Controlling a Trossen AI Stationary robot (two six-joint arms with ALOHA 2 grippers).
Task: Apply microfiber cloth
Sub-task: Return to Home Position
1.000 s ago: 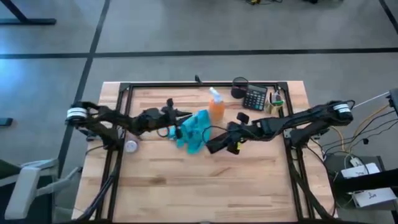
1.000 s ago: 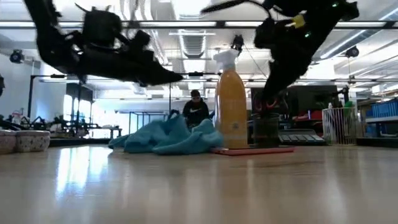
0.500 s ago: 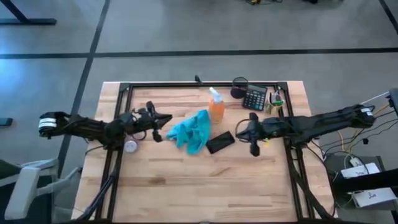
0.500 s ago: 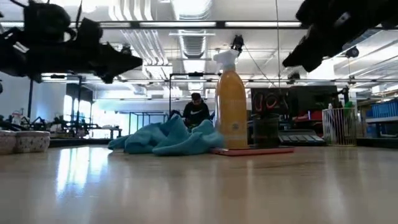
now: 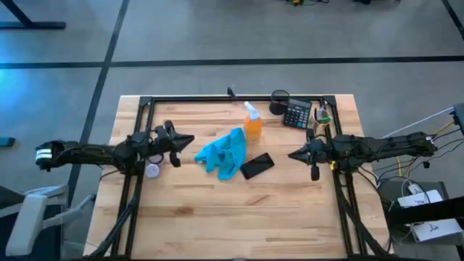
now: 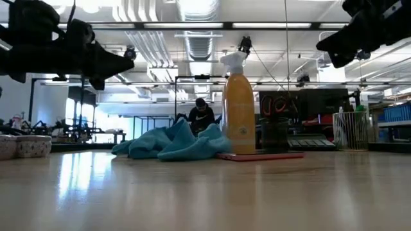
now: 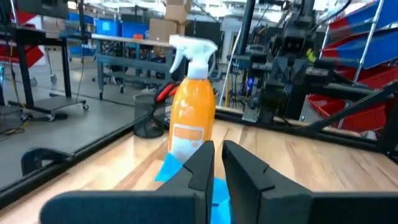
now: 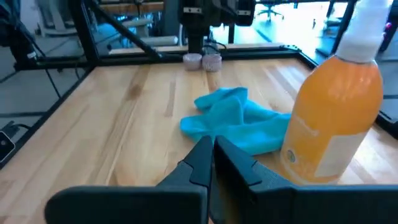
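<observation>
The turquoise microfiber cloth (image 5: pixel 224 153) lies crumpled on the table's middle (image 6: pixel 173 142) (image 8: pixel 236 121). Its right edge meets the left end of a black slab (image 5: pixel 257 165) that lies flat on the wood. The orange spray bottle (image 5: pixel 252 124) stands just behind them (image 7: pixel 191 118). My left gripper (image 5: pixel 187 140) hovers shut to the left of the cloth, pointing at it (image 7: pixel 216 163). My right gripper (image 5: pixel 293 154) hovers shut to the right of the slab, pointing left (image 8: pixel 211 151). Both are clear of the table in the low view.
A calculator (image 5: pixel 297 114), a dark cup (image 5: pixel 280 99) and a small stand (image 5: pixel 320 119) sit at the far right. Two small white pots (image 5: pixel 151 170) stand near the left arm. Bare wood stretches along the near half (image 5: pixel 232 217). A black frame (image 5: pixel 145 105) rims the table.
Both arms have drawn back from the middle and risen. My left gripper has gone toward the table's left edge, away from the cloth. My right gripper has gone toward the right edge, leaving the black slab uncovered. Cloth and slab lie where they were.
</observation>
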